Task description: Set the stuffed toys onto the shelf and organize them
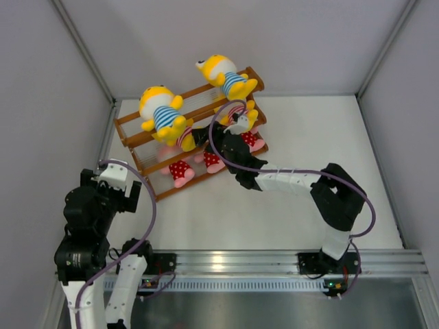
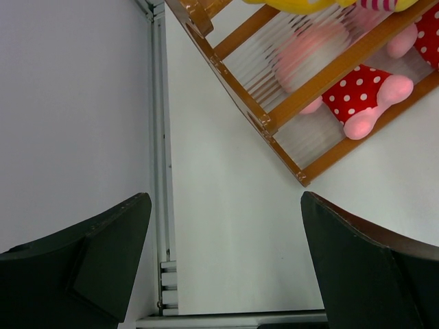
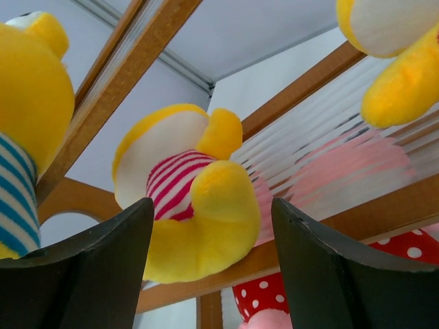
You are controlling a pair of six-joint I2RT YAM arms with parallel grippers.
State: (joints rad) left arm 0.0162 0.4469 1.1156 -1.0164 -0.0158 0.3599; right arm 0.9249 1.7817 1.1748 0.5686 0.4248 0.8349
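Observation:
The shelf (image 1: pixel 140 138) stands at the back left. Two yellow toys in blue-white shirts (image 1: pixel 163 113) (image 1: pixel 230 79) sit on its top tier. A yellow toy in a pink-white shirt (image 3: pixel 171 181) sits on the middle bar. Pink toys in red dotted outfits (image 1: pixel 180 170) sit on the bottom tier. My right gripper (image 1: pixel 200 135) is open at the middle tier. In the right wrist view the right gripper (image 3: pixel 211 205) has its jaws on either side of that toy's yellow leg. My left gripper (image 1: pixel 129 195) is open and empty, near the shelf's front left corner (image 2: pixel 274 123).
The cell's left wall and its metal floor rail (image 2: pixel 159 171) run close beside my left gripper. White table lies in front of and to the right of the shelf. A pink dotted toy (image 2: pixel 357 92) shows in the left wrist view.

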